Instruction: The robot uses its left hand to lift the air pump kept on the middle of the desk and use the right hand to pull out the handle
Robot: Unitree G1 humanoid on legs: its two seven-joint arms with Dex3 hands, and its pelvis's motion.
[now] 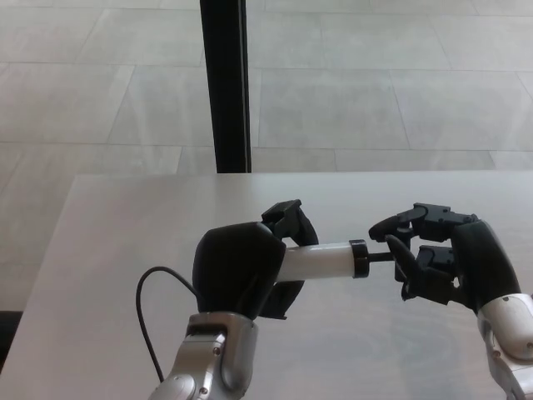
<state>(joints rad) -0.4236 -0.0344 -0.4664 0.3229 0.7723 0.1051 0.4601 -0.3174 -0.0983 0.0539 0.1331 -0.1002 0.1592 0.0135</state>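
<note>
A view from the robot's head looks down on a pale grey table [108,250] with a light tiled floor [375,92] beyond it and a black upright post [224,83] rising at the far edge.

The robot's left hand [246,267], black with thick fingers on a silver forearm, is closed around one end of a small air pump with a white cylindrical barrel [321,260]. The pump lies roughly level, pointing toward the robot's right, held up above the middle of the table (a faint shadow shows beneath it). A black collar [358,259] caps the barrel's free end, and a thin dark rod [379,257] runs out of it.

The right hand [433,258], also black, meets the end of that rod. Its fingers are curled in around the pump's black handle [401,252], thumb above and fingers below, pinching it.

A thin black cable [143,312] loops across the table beside the left forearm.
</note>
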